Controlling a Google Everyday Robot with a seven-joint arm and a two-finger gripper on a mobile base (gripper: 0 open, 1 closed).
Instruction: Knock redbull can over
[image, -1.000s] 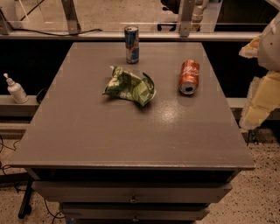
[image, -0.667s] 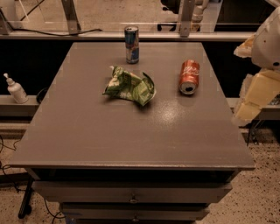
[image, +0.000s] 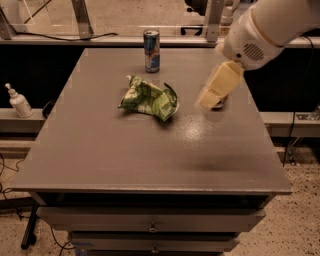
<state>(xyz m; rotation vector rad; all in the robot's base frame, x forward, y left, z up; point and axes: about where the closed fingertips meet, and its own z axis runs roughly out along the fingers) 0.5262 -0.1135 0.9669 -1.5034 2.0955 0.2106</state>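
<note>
The redbull can (image: 151, 50) stands upright at the far edge of the grey table (image: 125, 160), a little left of centre; it is slim, blue and silver. My gripper (image: 207, 100), cream-coloured on a white arm, hangs over the right part of the table. It is to the right of the can, nearer to me, and well apart from it.
A crumpled green chip bag (image: 150, 97) lies mid-table in front of the redbull can, left of the gripper. A soda can (image: 220, 104) is almost hidden behind the gripper. A white pump bottle (image: 19, 101) stands on a ledge left of the table.
My arm has swung in from the right edge of the view to over the right part of the table, and now covers the orange-red soda can.
</note>
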